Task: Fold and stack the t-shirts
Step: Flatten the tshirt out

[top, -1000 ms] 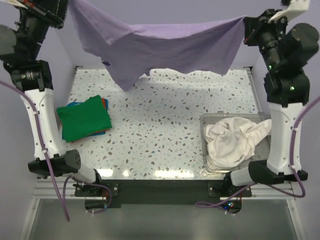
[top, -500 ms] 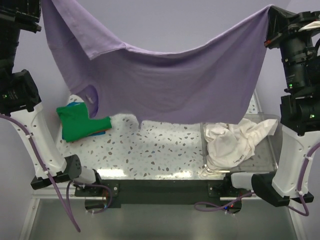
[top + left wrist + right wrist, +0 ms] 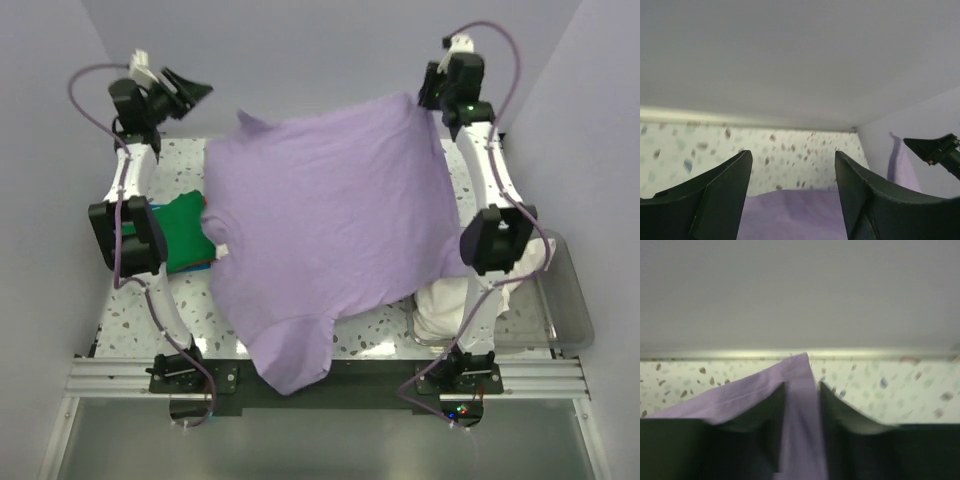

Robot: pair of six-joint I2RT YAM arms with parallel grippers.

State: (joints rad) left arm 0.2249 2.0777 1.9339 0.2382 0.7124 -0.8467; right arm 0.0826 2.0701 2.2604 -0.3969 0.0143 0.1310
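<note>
The lavender t-shirt lies spread wide over the middle of the table, its lower end hanging over the near edge. My left gripper is open at the far left, clear of the cloth, with the shirt's edge below it. My right gripper is at the shirt's far right corner, its fingers apart with a strip of lavender cloth still lying between them. The folded green t-shirt sits at the left, partly covered. The crumpled white t-shirt lies in the bin.
A clear plastic bin stands at the near right, half hidden behind the right arm. The back wall is close behind both grippers. Side walls close in the speckled table on both sides.
Both arms swung from high and near down to the far edge, laying the hanging lavender shirt out over the table. The left gripper let go of it, and the right gripper's fingers parted.
</note>
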